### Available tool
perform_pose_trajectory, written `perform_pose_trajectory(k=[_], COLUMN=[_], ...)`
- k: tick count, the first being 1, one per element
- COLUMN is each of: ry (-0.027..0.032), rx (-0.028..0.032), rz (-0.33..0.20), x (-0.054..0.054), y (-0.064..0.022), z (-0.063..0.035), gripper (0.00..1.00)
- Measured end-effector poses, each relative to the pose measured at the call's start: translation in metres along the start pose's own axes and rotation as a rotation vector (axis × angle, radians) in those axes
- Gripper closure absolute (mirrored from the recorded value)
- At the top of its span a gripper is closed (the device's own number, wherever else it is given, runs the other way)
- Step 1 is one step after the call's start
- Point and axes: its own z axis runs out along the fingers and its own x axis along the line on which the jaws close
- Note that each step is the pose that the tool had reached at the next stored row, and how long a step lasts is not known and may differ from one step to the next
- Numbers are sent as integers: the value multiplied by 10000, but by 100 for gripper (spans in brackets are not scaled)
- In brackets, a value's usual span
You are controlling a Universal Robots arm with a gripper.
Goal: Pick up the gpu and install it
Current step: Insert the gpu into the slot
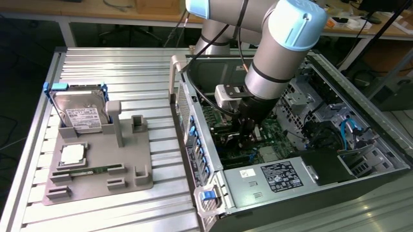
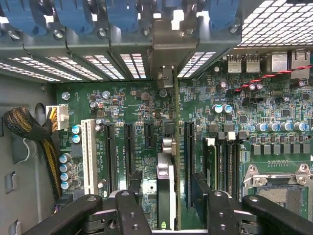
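One gpu (image 2: 166, 188) stands edge-on in a motherboard (image 2: 244, 122) slot; one gripper (image 2: 166, 205) straddles it, fingers spread, apart. Board print unreadable.

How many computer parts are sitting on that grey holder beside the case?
3: a silver hard drive standing upright at one end, a square silver chip lying below it in the exterior view, and a narrow green board below that. None seems hidden.
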Motion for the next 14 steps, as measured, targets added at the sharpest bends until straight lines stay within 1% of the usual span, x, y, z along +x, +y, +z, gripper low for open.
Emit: perform_pose_trajectory(k=[4, 14], ry=[-2, -1], rx=[4, 4], rz=[-1, 0], x=[0, 0], y=[-1, 0], z=[40, 40], gripper=[47, 47])
